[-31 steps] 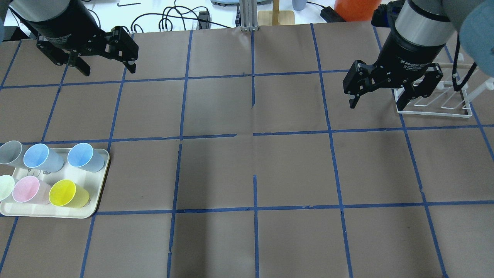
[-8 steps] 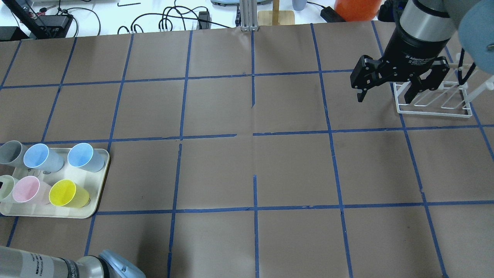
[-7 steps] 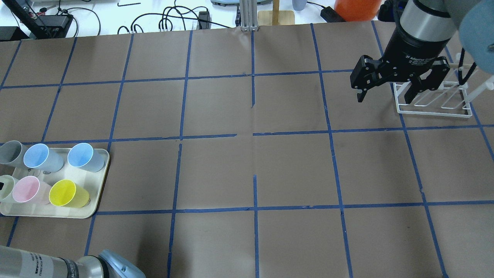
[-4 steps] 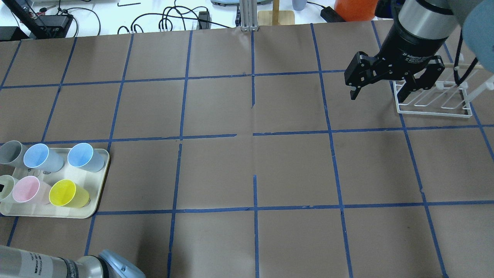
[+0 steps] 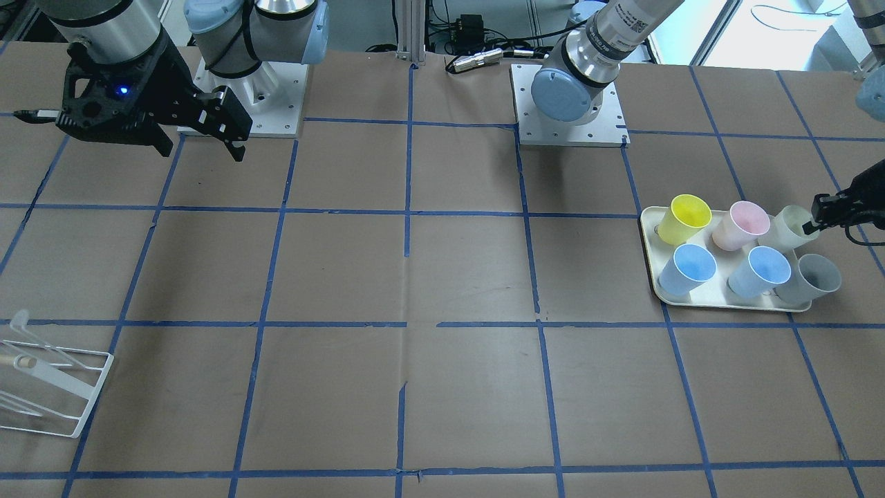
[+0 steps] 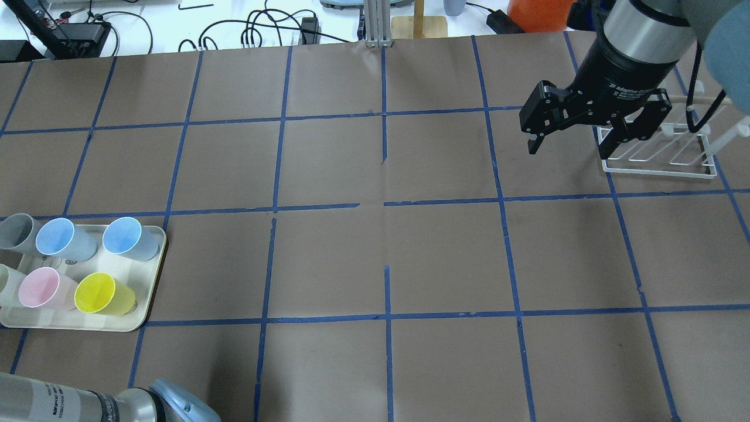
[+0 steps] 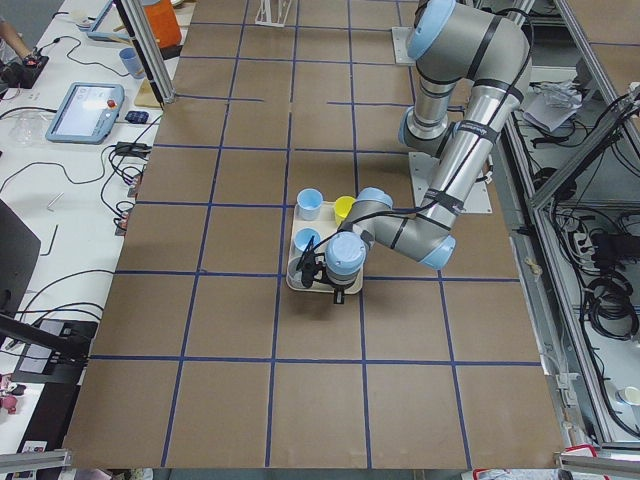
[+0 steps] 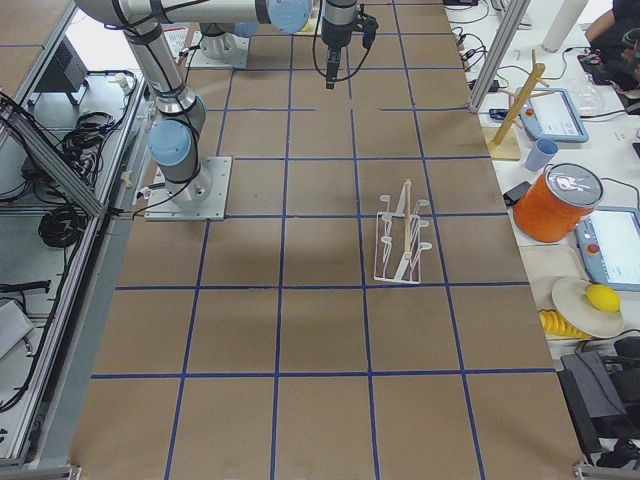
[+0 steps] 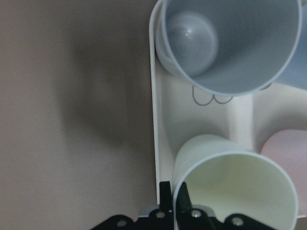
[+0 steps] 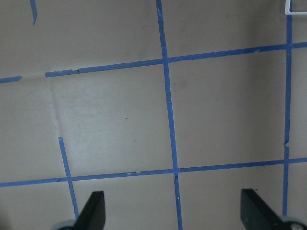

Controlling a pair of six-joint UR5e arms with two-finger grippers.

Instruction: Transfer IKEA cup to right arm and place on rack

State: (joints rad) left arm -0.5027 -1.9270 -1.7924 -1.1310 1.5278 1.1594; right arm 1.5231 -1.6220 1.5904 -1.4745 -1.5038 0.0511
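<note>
- The IKEA cup (image 5: 788, 227) (image 6: 2, 285) (image 9: 230, 187), a small pale off-white plastic tumbler with a faint green tint, stands mouth up at one end of a cream rectangular tray (image 5: 648, 238) (image 6: 151, 275) (image 9: 155, 124).
- In that tray it is just beside a pale pink cup (image 5: 741, 225) (image 6: 40, 288), in the row nearer the robot's base. A grey cup (image 5: 816, 277) (image 6: 15, 230) (image 9: 230, 43) is its neighbour in the other row.
- A yellow cup (image 5: 683, 218) and two light blue cups (image 5: 688, 268) fill the remaining places on the tray.
- The left tool (image 5: 814, 223) (image 9: 173, 199) is pinched on the IKEA cup's rim. In the left wrist view one black finger (image 9: 164, 191) is outside the wall, the other is inside, and the thin wall is between them.
- The right arm (image 6: 636, 41) hangs above the brown paper tabletop (image 6: 328, 258), which is marked with a blue tape grid. Its black right tool (image 6: 568, 149) (image 5: 202, 151) has its jaws spread wide and holds nothing.
- The right wrist view shows only bare tabletop between that tool's two fingers (image 10: 91, 211).
- The low white wire rack (image 6: 659, 169) (image 5: 69, 394) (image 8: 400, 245) stands on the tabletop with nothing on it. It is at the opposite end from the tray, and in the overhead view the right tool overlaps its edge.
</note>
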